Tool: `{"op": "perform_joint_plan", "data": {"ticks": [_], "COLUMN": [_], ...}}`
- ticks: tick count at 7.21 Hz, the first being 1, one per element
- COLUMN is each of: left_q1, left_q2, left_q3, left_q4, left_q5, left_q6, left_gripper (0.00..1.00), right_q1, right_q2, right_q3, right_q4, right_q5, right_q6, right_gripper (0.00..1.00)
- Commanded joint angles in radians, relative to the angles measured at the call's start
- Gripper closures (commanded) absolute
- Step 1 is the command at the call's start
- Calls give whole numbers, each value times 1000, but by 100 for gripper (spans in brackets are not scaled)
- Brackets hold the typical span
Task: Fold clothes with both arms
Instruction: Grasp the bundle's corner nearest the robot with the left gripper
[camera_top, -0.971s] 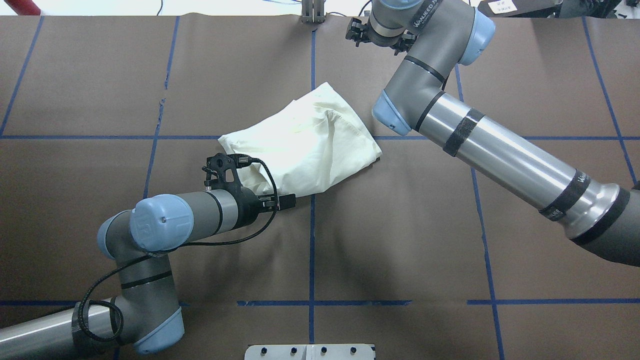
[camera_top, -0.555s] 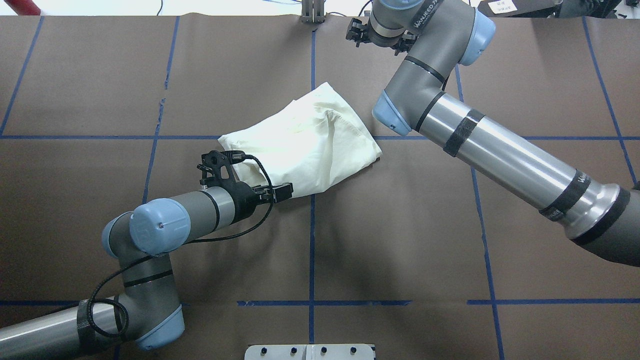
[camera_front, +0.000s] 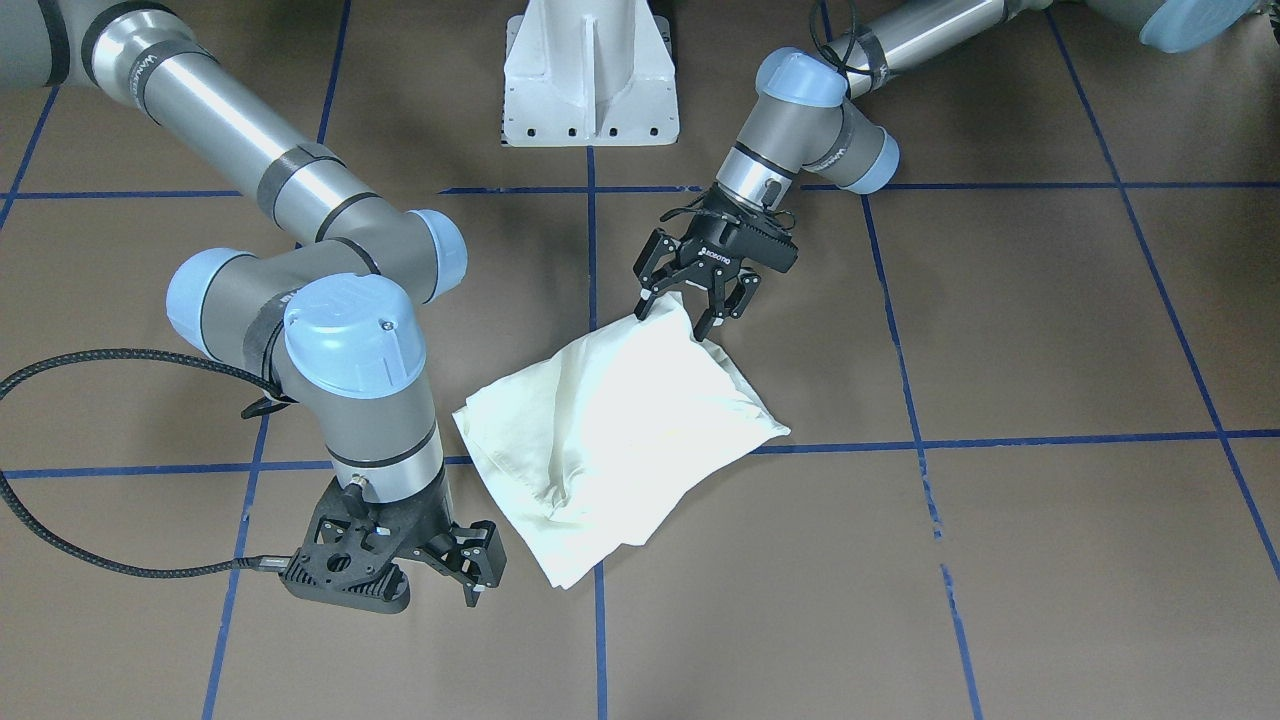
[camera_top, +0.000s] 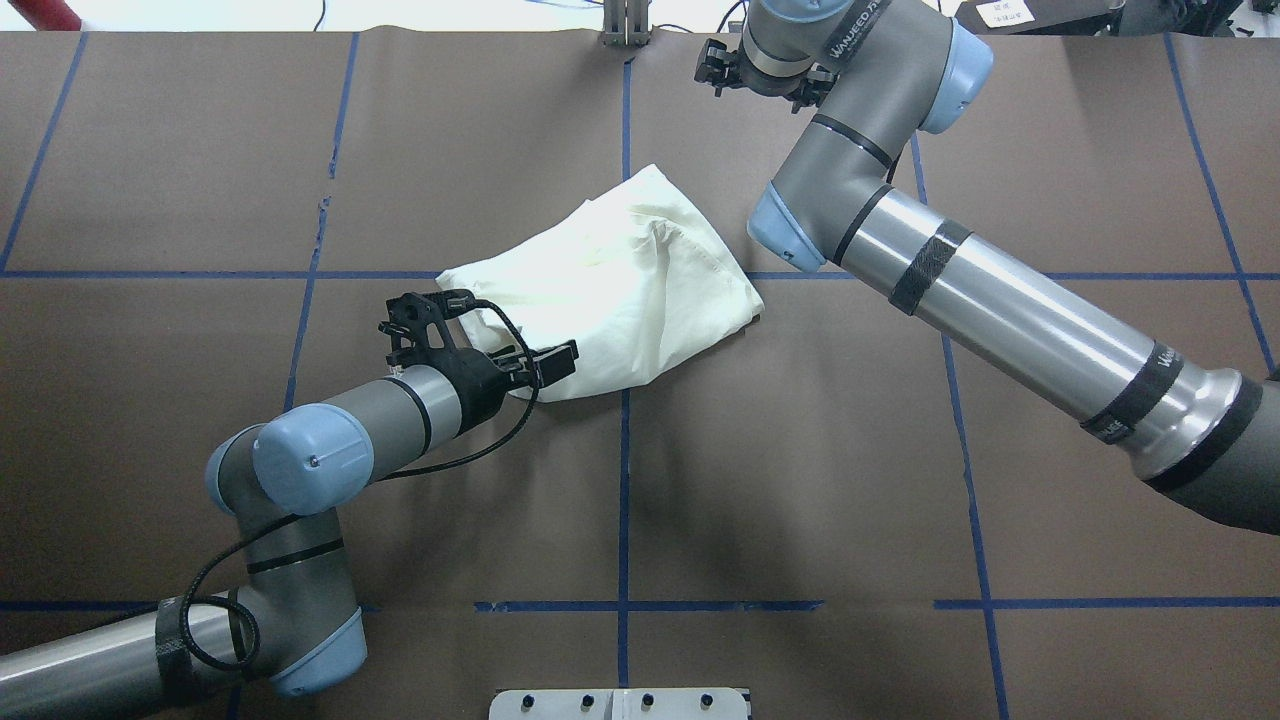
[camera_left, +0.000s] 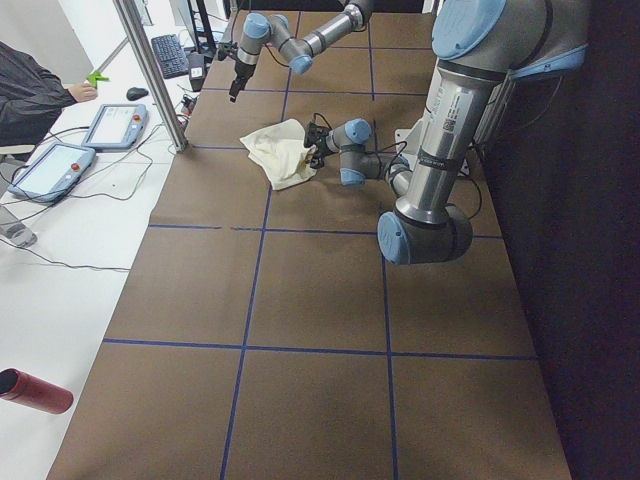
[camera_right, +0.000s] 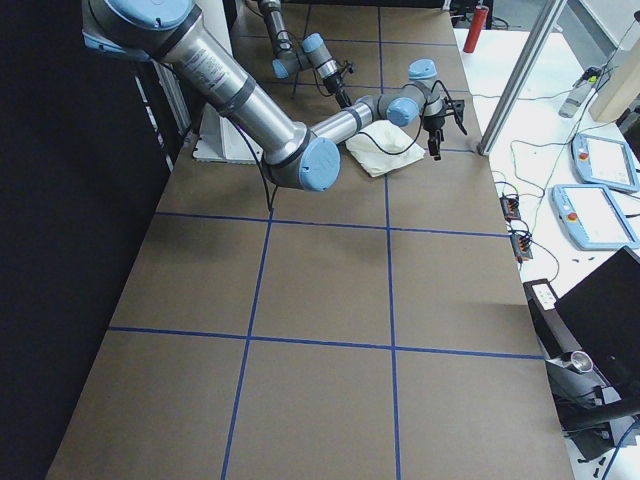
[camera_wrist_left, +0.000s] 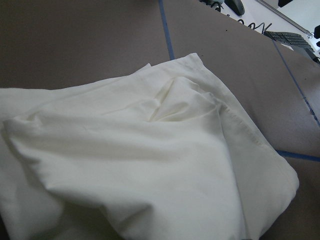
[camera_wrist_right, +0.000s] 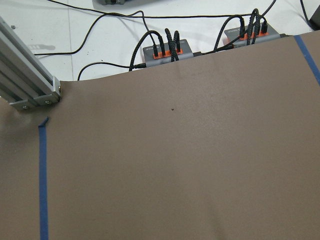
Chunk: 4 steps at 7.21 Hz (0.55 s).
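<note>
Left jaws stand wide, straddling the near corner of the shirt (camera_front: 610, 430) and closed on nothing. My right jaws, likewise spread and empty, hang near the shirt's far corner but apart from it; their wrist view takes in bare tabletop (camera_top: 900, 500) and the cables beyond its edge.

The shirt lies at the middle of the tabletop as a compact cream bundle, plain side up with no print showing, and a raised crease crosses its upper layer. Its long axis runs on the diagonal, from near on my left to far on my right, crossing the blue tape lines (camera_top: 623, 480).

From the left jaws the bundle extends away from me and slightly to my right. From the right jaws it lies back toward me and to my left. The left arm (camera_top: 400, 420) is the nearer, with cloth between its jaws, while the right arm (camera_top: 1000, 290) is clear of the fabric.

Judgement: folding appears well advanced. Any further fold or tidying would start from the near corner and work along that diagonal.
</note>
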Motion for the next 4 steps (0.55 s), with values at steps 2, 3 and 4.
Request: {"op": "perform_joint_plan", "data": {"ticks": [2,3,4], "left_q1": [18,42,67], "left_q2": [1,1,1], "left_q3": [2,4,5], "left_q4": [-6,-5,-3], "left_q5": [53,61,79], "left_q6": [1,1,1], "left_gripper": [9,10,10], "right_q1": [0,0,0], "right_q2": [-4,-6,-7], "right_q3": [0,0,0], "right_q4": [1,1,3], "right_q5": [0,0,-2], "right_q6": [-2,-2,-5], "right_gripper": [0,0,0]}}
